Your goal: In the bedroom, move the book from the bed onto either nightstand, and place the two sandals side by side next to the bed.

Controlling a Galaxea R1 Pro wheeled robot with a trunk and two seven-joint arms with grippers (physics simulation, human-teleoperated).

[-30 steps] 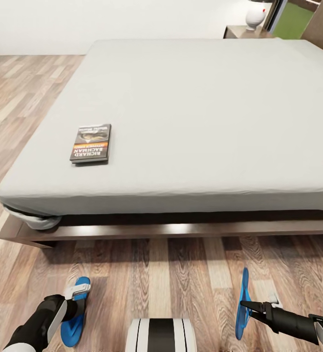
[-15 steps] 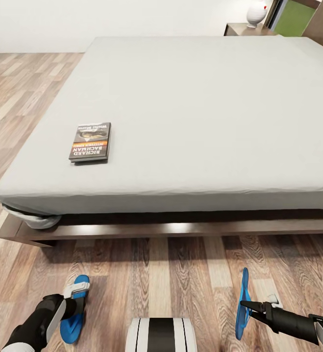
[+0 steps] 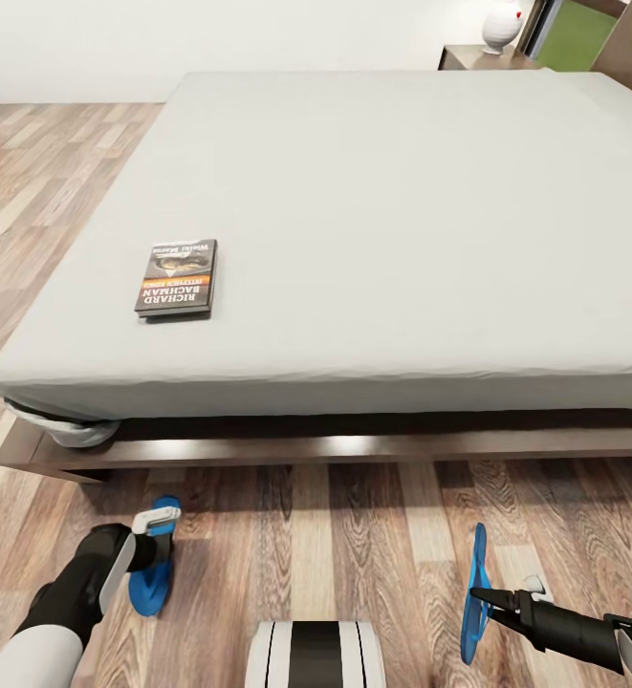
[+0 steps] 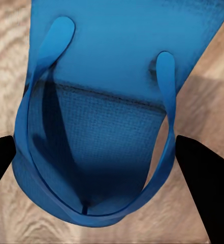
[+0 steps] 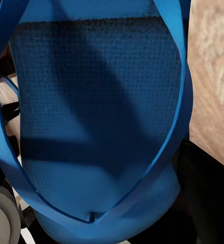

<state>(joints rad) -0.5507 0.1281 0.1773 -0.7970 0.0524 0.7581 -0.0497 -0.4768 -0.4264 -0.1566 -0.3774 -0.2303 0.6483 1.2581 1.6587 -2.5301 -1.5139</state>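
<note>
Wood floor [image 3: 354,535] with the big white bed [image 3: 373,239] across the frame, book [image 3: 176,277] on its left part, nightstand [image 3: 483,57] top right, left gripper [image 3: 153,545] clamped on one sandal [image 3: 153,588] lower left, right gripper [image 3: 478,597] pinching the other sandal [image 3: 473,573] on edge lower right, left wrist view, blue sandal [image 4: 106,127] between dark fingertips [image 4: 200,173], right wrist view, sandal sole [image 5: 96,127] close up.

Left sandal [image 3: 153,564] carried closer to bed [image 3: 354,449]

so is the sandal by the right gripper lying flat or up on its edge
On its edge. In the head view the right sandal shows as a thin blue sliver held up off the floor, at the right gripper.
</note>
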